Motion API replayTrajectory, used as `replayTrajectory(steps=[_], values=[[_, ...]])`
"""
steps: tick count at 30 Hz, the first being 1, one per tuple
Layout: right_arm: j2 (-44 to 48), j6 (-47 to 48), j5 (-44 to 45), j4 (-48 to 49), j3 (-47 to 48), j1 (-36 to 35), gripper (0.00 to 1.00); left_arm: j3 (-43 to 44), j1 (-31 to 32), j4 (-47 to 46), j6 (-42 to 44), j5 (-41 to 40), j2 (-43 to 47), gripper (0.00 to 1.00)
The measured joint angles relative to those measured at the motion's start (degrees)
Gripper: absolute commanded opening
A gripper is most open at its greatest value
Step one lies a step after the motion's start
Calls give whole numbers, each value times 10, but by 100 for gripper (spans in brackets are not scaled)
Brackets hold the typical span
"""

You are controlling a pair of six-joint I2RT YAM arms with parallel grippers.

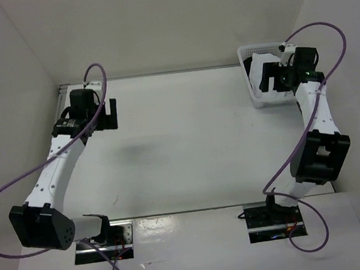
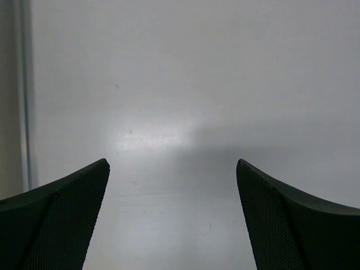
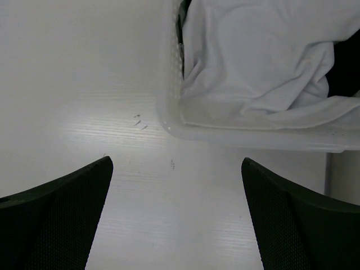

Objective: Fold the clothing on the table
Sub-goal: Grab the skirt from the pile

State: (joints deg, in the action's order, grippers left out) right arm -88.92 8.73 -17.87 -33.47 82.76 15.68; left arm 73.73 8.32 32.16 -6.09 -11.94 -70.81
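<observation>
The white clothing (image 3: 253, 56) lies crumpled inside a white plastic basket (image 3: 253, 138) at the table's far right corner. My right gripper (image 3: 175, 162) hovers open over the basket's near left corner, holding nothing. From above, the right gripper (image 1: 269, 77) hangs over the basket (image 1: 249, 53). My left gripper (image 2: 171, 163) is open and empty above bare table (image 2: 169, 84) at the far left, and shows as the left gripper (image 1: 104, 119) in the top view.
A black garment (image 3: 346, 67) lies in the basket to the right of the white one. A metal rail (image 2: 23, 95) runs along the table's left edge. White walls enclose the table (image 1: 187, 140) at the back and both sides.
</observation>
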Motion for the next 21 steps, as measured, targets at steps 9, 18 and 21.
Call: replayTrajectory(steps=[9,18,21], values=[[-154,4,84,5,123,-16,98,-78,-23,19,3,54,33,99],[-313,15,160,15,198,-34,95,-85,-22,-6,13,79,52,99],[-333,17,172,19,198,-36,95,-93,-22,-12,14,83,51,99]])
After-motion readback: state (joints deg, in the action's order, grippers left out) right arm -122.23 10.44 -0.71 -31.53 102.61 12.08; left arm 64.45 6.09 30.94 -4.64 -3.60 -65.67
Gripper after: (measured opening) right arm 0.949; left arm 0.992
